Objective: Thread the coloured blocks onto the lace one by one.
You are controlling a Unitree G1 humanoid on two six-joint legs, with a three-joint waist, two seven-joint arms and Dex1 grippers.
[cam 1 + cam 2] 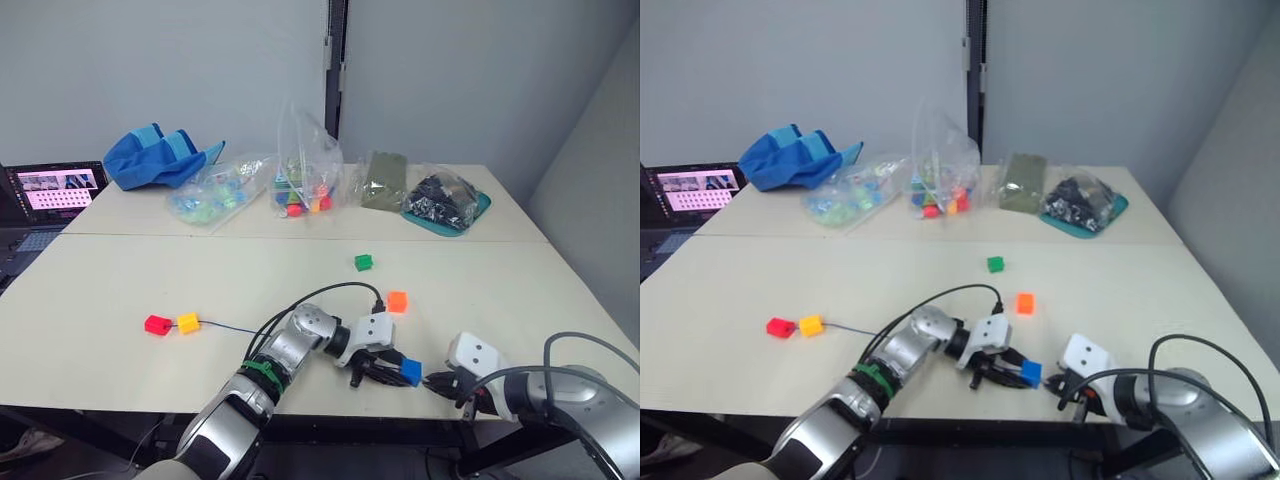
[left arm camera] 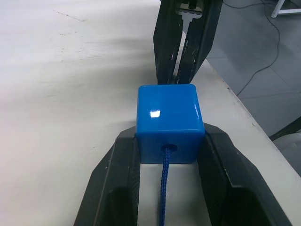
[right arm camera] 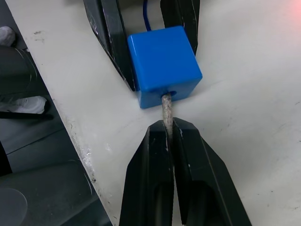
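My left gripper [image 1: 394, 372] is shut on the blue block [image 2: 170, 122] near the table's front edge, one finger on each side. The dark blue lace [image 2: 164, 188] enters the block's hole. Its stiff pale tip [image 3: 166, 109] comes out the far side, and my right gripper [image 3: 170, 126] is shut on that tip, just right of the block. A red block [image 1: 157, 324] and a yellow block [image 1: 188, 322] sit threaded on the lace [image 1: 225, 327] at the left. The orange block [image 1: 398, 301] and green block [image 1: 363, 262] lie loose behind my left gripper.
Along the back stand clear bags of colourful pieces [image 1: 300, 185], a blue cloth bag [image 1: 155, 155], an olive packet [image 1: 384, 180] and a teal tray [image 1: 480, 206] of dark parts. A laptop [image 1: 55, 190] sits far left. The table's front edge [image 1: 330, 412] is close below both grippers.
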